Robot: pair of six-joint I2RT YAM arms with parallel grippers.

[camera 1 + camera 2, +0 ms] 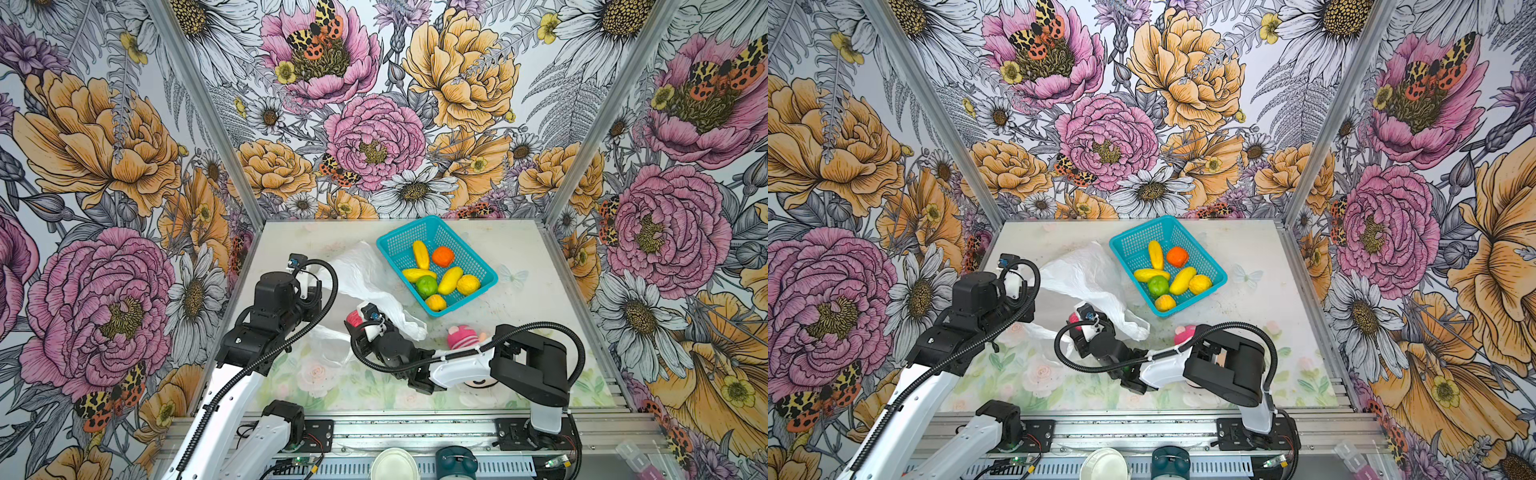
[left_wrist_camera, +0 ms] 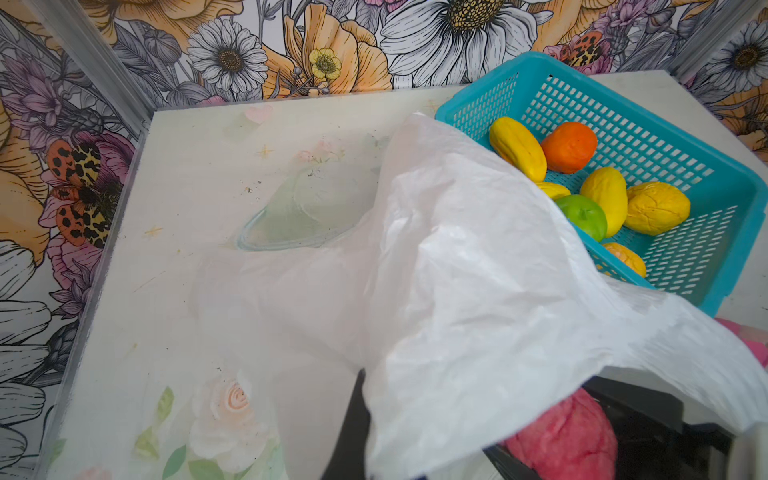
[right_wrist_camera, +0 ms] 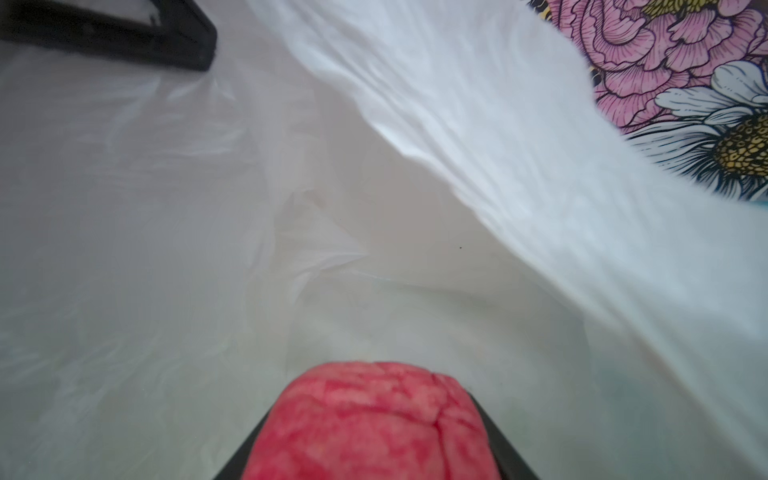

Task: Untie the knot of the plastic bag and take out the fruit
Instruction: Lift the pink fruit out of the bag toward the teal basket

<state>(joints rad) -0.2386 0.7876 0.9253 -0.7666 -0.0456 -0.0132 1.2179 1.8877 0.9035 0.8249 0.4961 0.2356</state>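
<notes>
Nearest to the front edge of the tabletop (image 1: 519, 249), right of the middle, lay a pink-striped plush doll (image 1: 462, 338), partly hidden by the right arm. A little farther, near the middle, the right claw (image 3: 374, 405) stood inside the open mouth of the plastic bag (image 1: 365, 274). It was clenched around a bumpy pink-red fruit (image 3: 365, 436). In the right wrist view this fruit sat between the two black fingers, with white film all around. On the left side, the left claw (image 2: 365, 395) was shut tight on a fold of the bag and held it lifted, and the film hung like a sheet over the right claw. Beyond the bag, toward the far edge and right of the middle, stood a teal basket (image 1: 405, 237), just beside the bag. Inside it lay seven other fruits (image 1: 450, 279): three yellow oblong, two yellow-orange round, one green and one orange.
</notes>
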